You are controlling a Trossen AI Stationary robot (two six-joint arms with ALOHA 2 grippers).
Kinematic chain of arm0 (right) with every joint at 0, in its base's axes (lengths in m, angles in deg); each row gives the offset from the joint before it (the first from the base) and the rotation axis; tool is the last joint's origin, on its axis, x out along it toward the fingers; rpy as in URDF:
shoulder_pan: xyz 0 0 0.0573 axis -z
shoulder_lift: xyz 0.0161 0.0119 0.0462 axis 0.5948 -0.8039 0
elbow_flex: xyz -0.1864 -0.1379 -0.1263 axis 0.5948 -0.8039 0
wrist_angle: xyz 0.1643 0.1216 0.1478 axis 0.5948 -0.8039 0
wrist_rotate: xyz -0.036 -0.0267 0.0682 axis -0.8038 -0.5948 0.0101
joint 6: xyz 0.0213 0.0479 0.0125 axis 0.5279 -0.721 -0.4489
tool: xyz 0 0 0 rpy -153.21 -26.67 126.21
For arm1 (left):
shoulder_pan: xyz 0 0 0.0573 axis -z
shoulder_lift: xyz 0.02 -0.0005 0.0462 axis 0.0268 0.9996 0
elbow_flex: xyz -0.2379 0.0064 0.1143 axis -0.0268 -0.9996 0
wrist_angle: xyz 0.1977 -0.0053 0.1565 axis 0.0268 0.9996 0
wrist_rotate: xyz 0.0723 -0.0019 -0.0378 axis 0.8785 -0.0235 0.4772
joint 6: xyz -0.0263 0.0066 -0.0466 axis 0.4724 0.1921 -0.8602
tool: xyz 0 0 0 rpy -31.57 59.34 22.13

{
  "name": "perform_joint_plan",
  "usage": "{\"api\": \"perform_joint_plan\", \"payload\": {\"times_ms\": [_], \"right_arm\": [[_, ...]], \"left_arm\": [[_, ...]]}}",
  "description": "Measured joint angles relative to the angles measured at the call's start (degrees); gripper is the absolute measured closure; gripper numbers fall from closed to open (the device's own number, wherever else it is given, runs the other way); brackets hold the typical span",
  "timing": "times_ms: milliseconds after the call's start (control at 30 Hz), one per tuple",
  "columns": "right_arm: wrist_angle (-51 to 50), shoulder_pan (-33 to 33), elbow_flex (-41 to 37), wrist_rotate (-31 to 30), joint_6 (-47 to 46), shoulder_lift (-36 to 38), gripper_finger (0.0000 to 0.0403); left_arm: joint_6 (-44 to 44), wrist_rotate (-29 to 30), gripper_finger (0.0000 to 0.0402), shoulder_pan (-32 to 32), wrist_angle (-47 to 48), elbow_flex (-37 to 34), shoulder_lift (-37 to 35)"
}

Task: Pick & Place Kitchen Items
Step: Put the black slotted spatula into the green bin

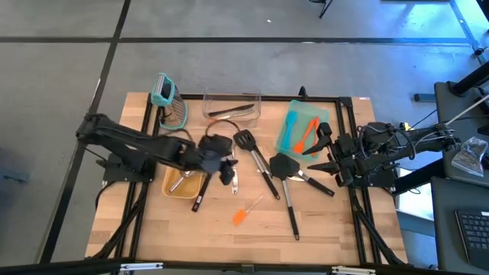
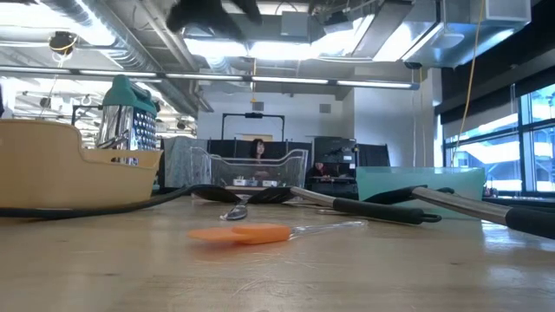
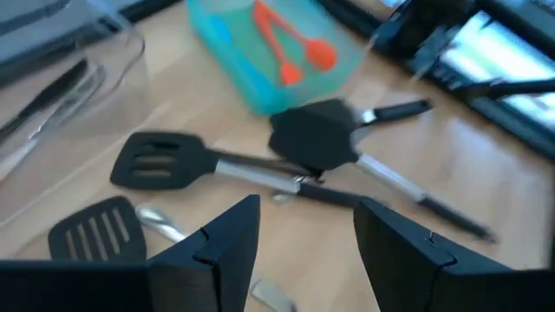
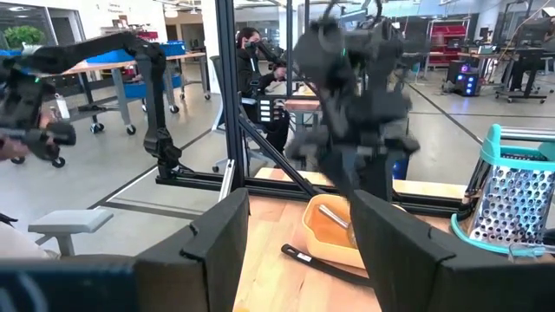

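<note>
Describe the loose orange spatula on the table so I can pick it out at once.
Start at the wooden table and go to its near edge, below the cluster of black turners. The orange spatula lies alone there on bare wood, tilted. It has an orange head on a clear handle; the other orange utensils sit inside the teal tray.

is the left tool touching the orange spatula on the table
Apart. The high view shows the left tool up by the yellow tray, with bare wood between it and the orange spatula.

Both arms are matte black: the left arm [image 1: 134, 145] has chunky rounded joints, and the right arm [image 1: 397, 145] trails thin cables (behind its jaws).
</note>
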Motion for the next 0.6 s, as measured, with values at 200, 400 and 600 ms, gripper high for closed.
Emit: {"api": "perform_joint_plan", "payload": {"times_ms": [200, 400, 600], "right_arm": [[-0.01, 0.00, 0.00, -0.01, 0.01, 0.00, 0.0196], [-0.12, 0.02, 0.00, -0.01, 0.01, 0.00, 0.0196], [-0.21, 0.00, 0.00, 0.01, 0.00, 0.01, 0.0196]], "left_arm": [[-1.41, -0.32, 0.0217, -0.72, -3.08, -0.04, 9.20], [-4.44, -0.25, 0.0217, -1.06, -2.99, -0.04, 14.81], [-11.63, 0.53, 0.0217, -2.37, 5.79, -0.07, 16.44]]}}
